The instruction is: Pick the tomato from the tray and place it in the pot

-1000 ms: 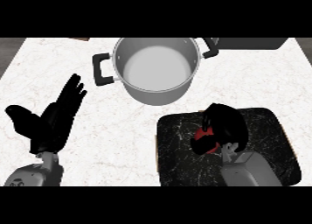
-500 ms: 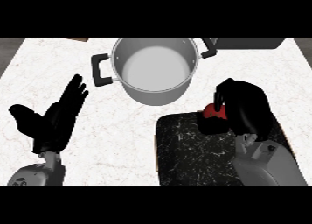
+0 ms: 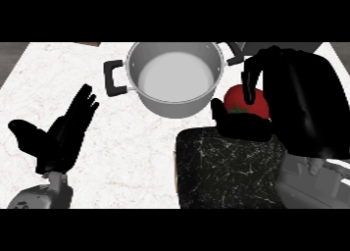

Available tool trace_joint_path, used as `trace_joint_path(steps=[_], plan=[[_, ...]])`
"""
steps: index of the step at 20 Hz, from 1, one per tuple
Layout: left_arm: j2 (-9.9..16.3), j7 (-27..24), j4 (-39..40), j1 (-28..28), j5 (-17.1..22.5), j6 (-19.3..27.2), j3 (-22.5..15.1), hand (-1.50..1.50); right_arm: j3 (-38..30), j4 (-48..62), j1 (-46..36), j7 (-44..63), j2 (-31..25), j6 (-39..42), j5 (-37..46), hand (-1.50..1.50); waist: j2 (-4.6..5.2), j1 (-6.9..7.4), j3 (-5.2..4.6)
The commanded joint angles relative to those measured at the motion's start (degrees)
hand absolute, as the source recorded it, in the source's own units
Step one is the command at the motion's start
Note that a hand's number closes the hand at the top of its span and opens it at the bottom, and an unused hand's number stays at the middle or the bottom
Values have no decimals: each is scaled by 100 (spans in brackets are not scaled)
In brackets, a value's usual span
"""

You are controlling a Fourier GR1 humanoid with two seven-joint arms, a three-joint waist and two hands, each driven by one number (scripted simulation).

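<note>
My right hand [image 3: 304, 98] is curled round a red tomato [image 3: 244, 102] and holds it up above the far edge of the dark marbled tray [image 3: 224, 169], just right of the pot. The steel pot [image 3: 174, 76] with black handles stands at the back middle of the counter, and nothing shows inside it. The hand's fingers and thumb hide part of the tomato. My left hand [image 3: 58, 135] rests open at the left, fingers up, well away from pot and tray.
The white marbled counter [image 3: 127, 162] spreads between my left hand and the tray. A dark object [image 3: 239, 49] lies behind the pot at the back right, partly hidden by my right hand.
My right hand has lifted the tomato off the tray and carried it up and toward the pot. The left hand has stayed where it was.
</note>
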Motion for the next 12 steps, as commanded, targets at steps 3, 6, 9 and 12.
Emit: trace_joint_path(steps=[3,6,9,12], plan=[[46,101,56,-216,103,-111,86,0,-473,957,-1728,201,591,6,-154,150,17,53,-2],[-150,-45,205,-302,-117,95,-19,0,-536,1753,-1843,-86,642,-297,-66,150,24,32,0],[42,-114,21,48,33,-213,21,0,-1029,2477,-2552,111,743,-338,-198,150,26,83,-2],[-107,-19,53,5,-90,-38,-55,0,-1056,3161,-2760,-2,752,-726,-145,150,27,71,-1]])
